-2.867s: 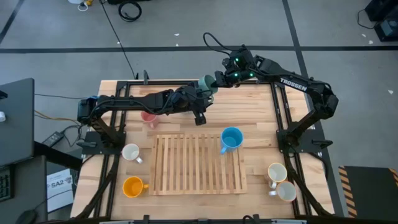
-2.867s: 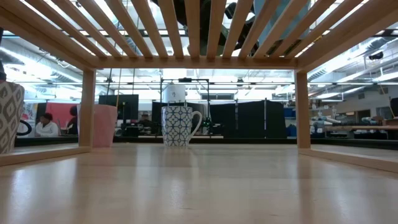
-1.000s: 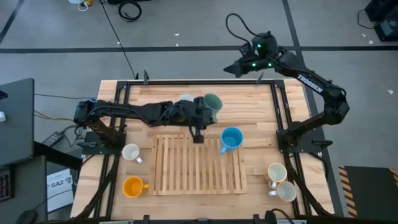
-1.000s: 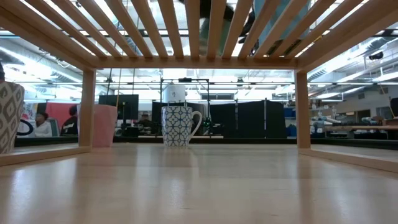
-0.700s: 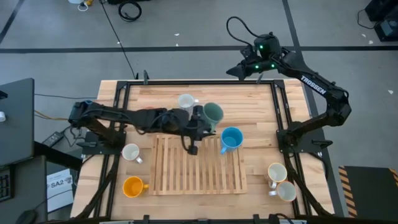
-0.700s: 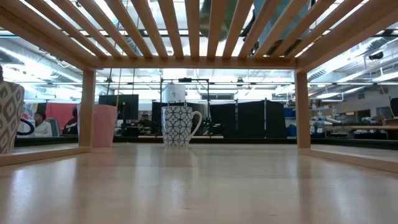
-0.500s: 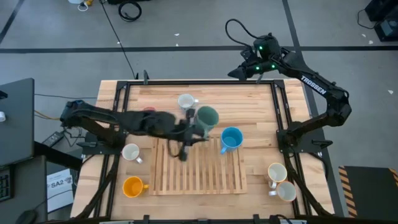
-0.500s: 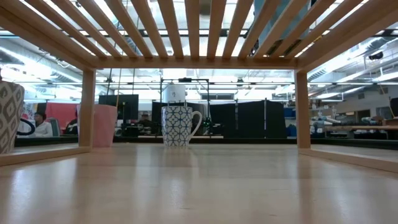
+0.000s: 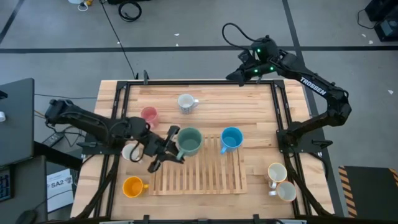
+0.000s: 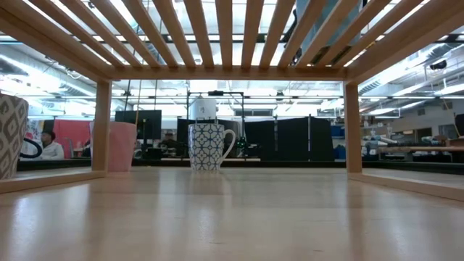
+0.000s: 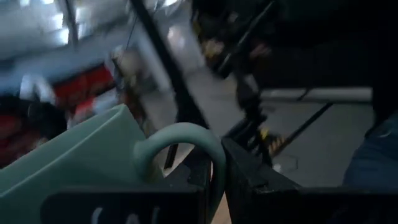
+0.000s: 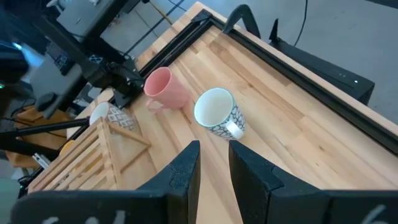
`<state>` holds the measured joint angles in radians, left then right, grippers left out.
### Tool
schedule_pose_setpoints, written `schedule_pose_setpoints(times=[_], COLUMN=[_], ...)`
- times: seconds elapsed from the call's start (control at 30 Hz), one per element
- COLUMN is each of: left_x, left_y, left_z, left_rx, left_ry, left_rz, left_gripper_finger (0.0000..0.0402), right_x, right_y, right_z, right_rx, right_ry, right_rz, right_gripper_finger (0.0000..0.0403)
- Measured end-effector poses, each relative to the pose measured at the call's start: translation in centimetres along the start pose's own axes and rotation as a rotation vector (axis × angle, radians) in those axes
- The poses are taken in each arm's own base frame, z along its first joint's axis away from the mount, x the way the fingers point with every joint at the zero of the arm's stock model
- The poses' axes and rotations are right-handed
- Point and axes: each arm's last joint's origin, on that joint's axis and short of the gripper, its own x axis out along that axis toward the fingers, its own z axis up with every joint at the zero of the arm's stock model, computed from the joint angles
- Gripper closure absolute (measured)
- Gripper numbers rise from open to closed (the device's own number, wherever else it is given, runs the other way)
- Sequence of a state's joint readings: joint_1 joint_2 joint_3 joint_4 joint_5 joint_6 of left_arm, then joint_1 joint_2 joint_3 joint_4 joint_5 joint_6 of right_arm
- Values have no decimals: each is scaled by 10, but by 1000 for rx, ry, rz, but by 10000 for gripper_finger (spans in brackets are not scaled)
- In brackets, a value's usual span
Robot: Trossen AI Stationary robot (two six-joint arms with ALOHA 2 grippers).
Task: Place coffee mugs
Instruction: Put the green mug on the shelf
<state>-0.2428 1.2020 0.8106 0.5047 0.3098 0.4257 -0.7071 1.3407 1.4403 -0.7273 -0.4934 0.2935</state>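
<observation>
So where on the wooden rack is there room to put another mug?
The slatted rack is bare along its near half, between the orange mug and the two cream mugs. Its far edge is crowded: the left gripper holds the green mug there, beside the blue mug.

Eight coffee mugs (image 9: 231,139) show: one green, blue, pink and orange, four pale. One slatted rack (image 9: 205,169). Two arms.

Overhead, under-rack low cam, two wrist cams
</observation>
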Motion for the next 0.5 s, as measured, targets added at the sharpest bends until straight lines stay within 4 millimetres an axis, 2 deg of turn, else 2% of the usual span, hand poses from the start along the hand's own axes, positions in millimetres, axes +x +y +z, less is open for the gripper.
schedule_pose_setpoints(times=[0.17, 0.5], left_x=[-6, 9], left_y=[-6, 4], left_z=[-27, -71], left_rx=[28, 27], left_ry=[-78, -37], left_rz=[-62, -38], left_gripper_finger=[372, 372], right_x=[4, 12], right_y=[7, 27], right_z=[-2, -8], right_rx=[-17, -44], right_ry=[9, 34], right_rz=[21, 81], right_gripper_finger=[313, 313])
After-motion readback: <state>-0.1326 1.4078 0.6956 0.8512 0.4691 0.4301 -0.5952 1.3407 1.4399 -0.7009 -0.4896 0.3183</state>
